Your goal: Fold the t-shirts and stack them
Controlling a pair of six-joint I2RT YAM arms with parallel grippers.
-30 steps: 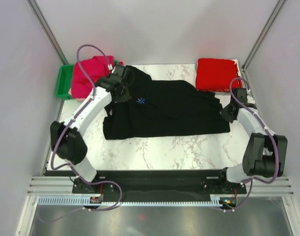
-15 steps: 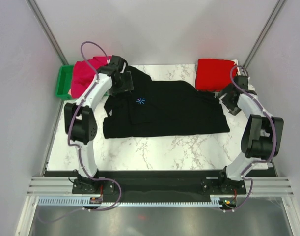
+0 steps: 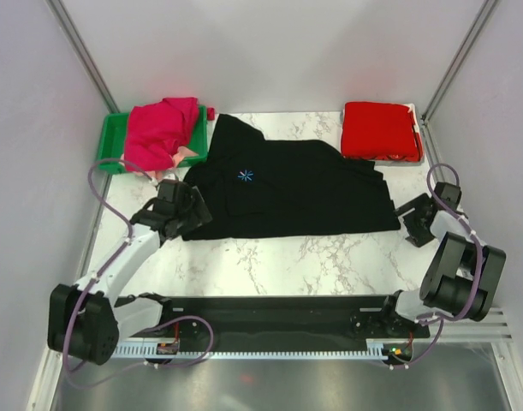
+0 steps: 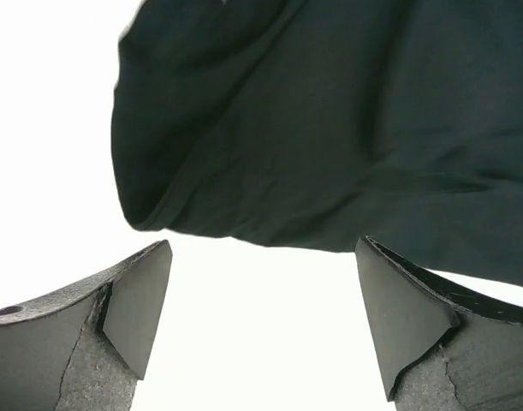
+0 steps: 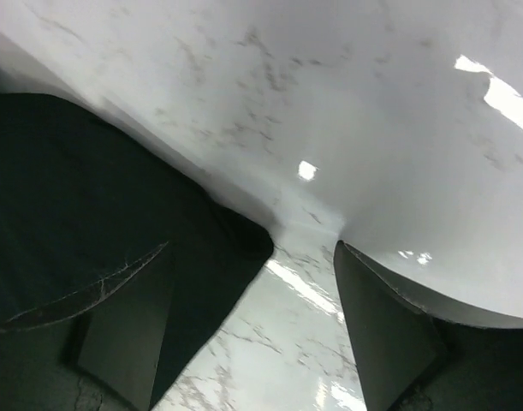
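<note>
Black t-shirt [image 3: 287, 193]: spread flat on the counter [image 3: 329, 257].
Left tool [image 4: 263, 257]: wide open, empty, at the near-left shoulder corner.
Right tool [image 5: 252, 248]: wide open, empty, at the near-right corner.
Grasp: both corners best pinched deep and level, then lifted together.

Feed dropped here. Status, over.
Left end effector open by black tee, left corner. Right end effector open, right corner. Tee spread flat. Nothing blocking.

We saw soft matt cloth in the black t-shirt [image 3: 295, 197], a glossy marbled bench [image 3: 329, 257], a smooth plastic bin [image 3: 111, 141].
</note>
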